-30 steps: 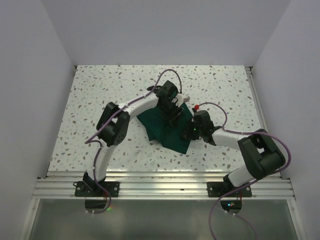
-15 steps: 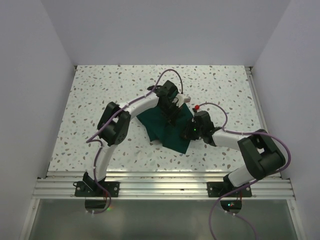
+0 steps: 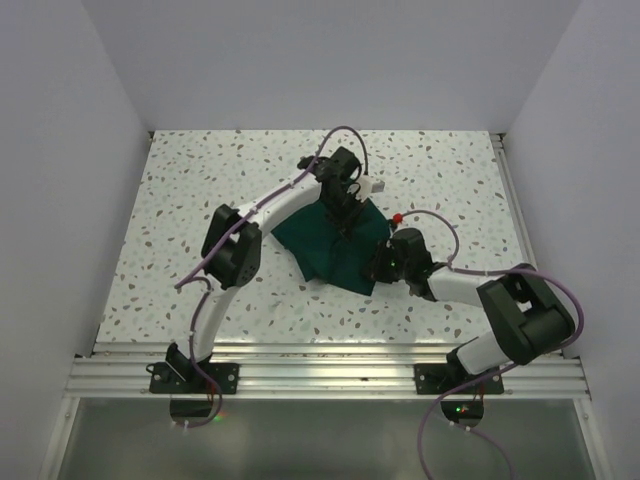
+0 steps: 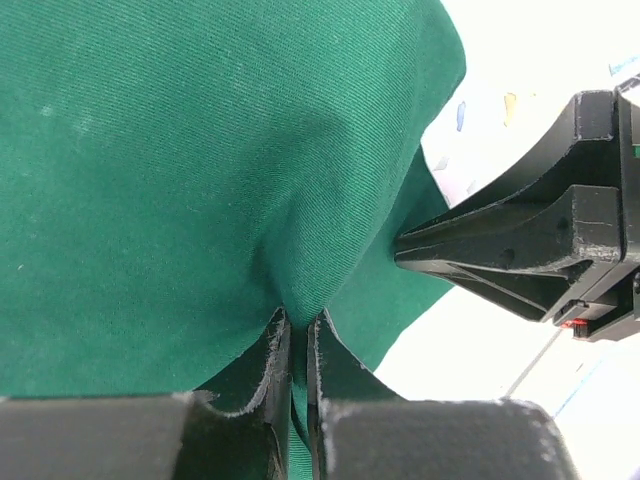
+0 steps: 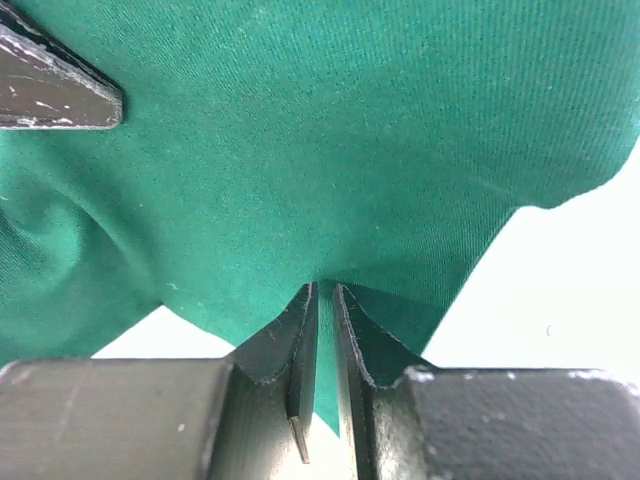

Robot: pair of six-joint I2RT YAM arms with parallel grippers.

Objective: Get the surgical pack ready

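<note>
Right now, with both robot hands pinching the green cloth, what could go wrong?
1. The left gripper and right gripper each pinch only a thin fold of the dark green cloth drape at their tips, so it might slip out when pulled.
2. The grippers sit close together, so they could bump.

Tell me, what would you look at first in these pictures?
The big green cloth lies crumpled in the middle of the speckled table, between two robot arms. The left gripper pinches a fold at its far side, and the right gripper pinches its near right edge.
</note>
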